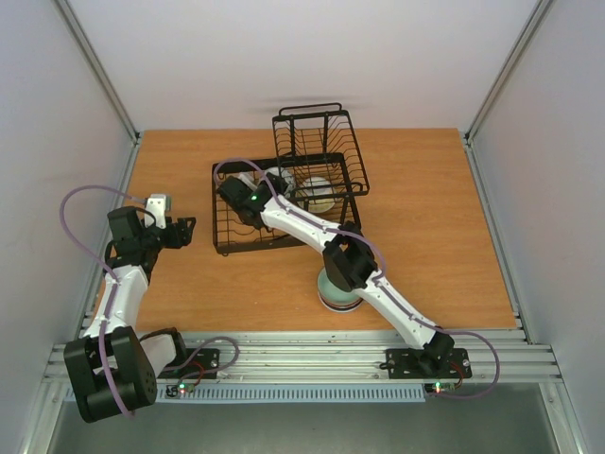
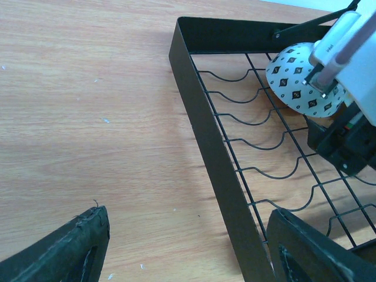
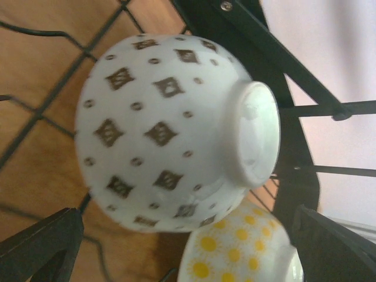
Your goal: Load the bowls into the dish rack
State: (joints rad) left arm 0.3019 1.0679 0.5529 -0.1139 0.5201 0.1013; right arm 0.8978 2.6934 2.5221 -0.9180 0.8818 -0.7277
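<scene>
The black wire dish rack (image 1: 284, 213) stands mid-table with its raised basket (image 1: 319, 142) behind. In the right wrist view a white bowl with dark diamond marks (image 3: 170, 123) lies on its side on the rack's wires, foot to the right, and leans over a yellow-dotted bowl (image 3: 241, 252). My right gripper (image 3: 188, 252) is open just left of it, fingers (image 3: 41, 247) wide and clear of the bowl. The yellow-dotted bowl (image 1: 317, 192) sits further right in the rack. My left gripper (image 2: 194, 258) hangs open and empty at the rack's left rim (image 2: 205, 129).
A stack of pale green bowls (image 1: 337, 295) sits on the wooden table near the front, partly under my right arm's elbow (image 1: 345, 263). Grey walls close the table at left, right and back. Bare wood lies left of the rack (image 2: 88, 117).
</scene>
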